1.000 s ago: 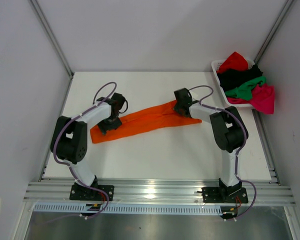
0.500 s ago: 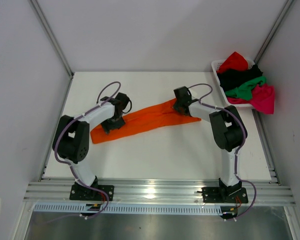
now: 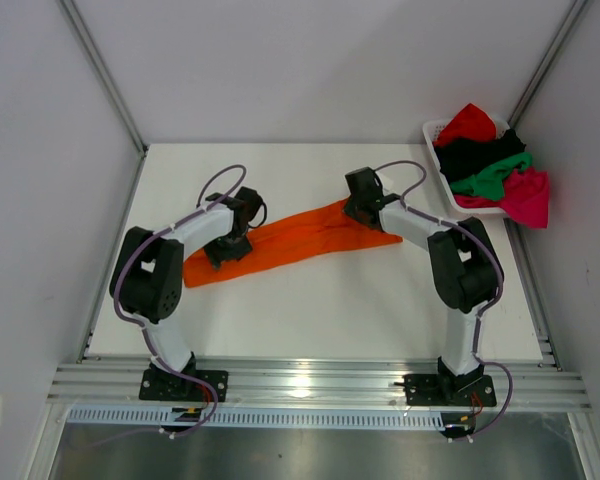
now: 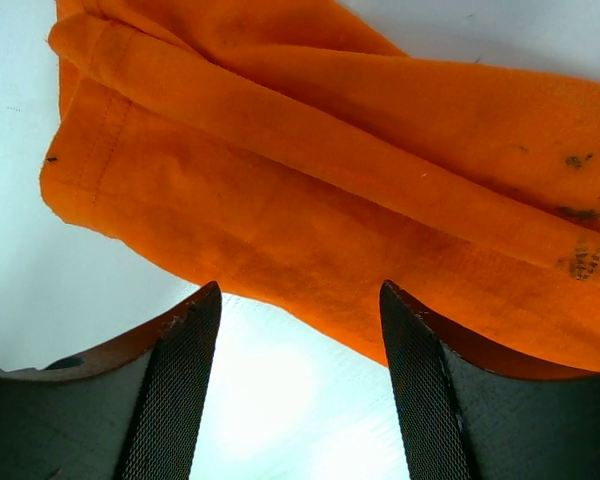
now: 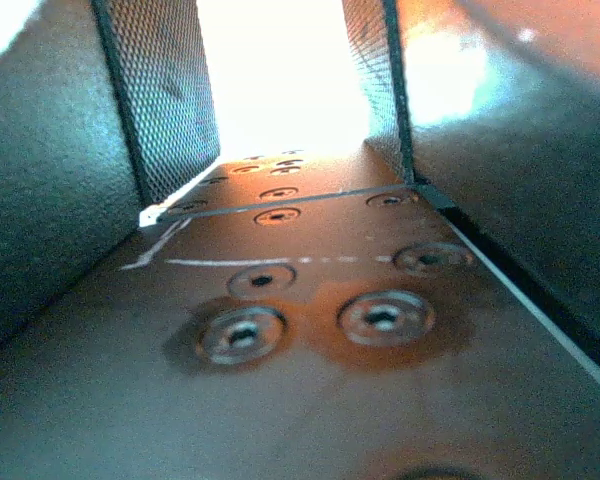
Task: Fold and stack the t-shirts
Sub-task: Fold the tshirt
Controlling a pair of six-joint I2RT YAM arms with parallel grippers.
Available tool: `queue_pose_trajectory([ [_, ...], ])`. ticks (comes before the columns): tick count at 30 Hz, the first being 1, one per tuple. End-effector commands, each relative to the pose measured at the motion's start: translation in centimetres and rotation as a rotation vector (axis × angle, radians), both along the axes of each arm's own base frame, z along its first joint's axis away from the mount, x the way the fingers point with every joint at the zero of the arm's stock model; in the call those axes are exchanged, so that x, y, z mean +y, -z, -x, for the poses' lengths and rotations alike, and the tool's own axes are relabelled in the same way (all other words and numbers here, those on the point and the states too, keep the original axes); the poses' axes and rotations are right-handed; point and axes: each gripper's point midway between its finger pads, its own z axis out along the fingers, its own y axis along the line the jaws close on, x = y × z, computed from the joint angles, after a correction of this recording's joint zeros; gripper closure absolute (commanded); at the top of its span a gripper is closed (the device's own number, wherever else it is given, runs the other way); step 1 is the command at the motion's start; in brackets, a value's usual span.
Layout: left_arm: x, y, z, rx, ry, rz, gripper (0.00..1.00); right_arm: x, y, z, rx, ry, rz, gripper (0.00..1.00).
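The orange t-shirt (image 3: 290, 240) lay on the table (image 3: 310, 310), well to the left of the basket (image 3: 432, 130), drawn out into a long rumpled band. The right gripper (image 3: 357, 210) stood over the band's end nearer the basket, jaws apart, with no cloth seen between them. The left gripper (image 4: 300, 298) hovered at the end farthest from the basket, jaws parted and empty, with the hemmed edge just beyond its fingertips. The red (image 3: 468, 122), black (image 3: 480, 152), green (image 3: 492, 178) and magenta-pink (image 3: 528, 197) t-shirts were heaped in the basket. Assessment: the cloth is light, limp and apt to bunch. It is best pinched at the hems or corners, both ends together.
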Motion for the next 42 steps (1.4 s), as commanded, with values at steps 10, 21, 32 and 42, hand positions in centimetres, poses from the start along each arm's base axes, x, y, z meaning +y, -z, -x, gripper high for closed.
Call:
queue_pose_trajectory([
  [10,-0.2,-1.9,-1.0,-0.067,-0.009,-0.005,0.32,2.1,-1.9,-1.9,-0.045,-0.019,-0.053,0.59],
  [21,-0.4,-1.3,-1.0,-0.052,-0.009,0.001,0.32,3.2,-0.6,-2.0,-0.022,-0.045,-0.068,0.59],
  [32,-0.4,-0.8,-0.8,-0.037,-0.011,-0.01,0.32,4.7,-1.0,-2.4,-0.033,-0.081,-0.081,0.59],
  [42,-0.2,-0.5,-0.7,-0.031,-0.014,-0.023,0.32,6.7,-0.4,-3.5,-0.012,-0.119,-0.07,0.59],
])
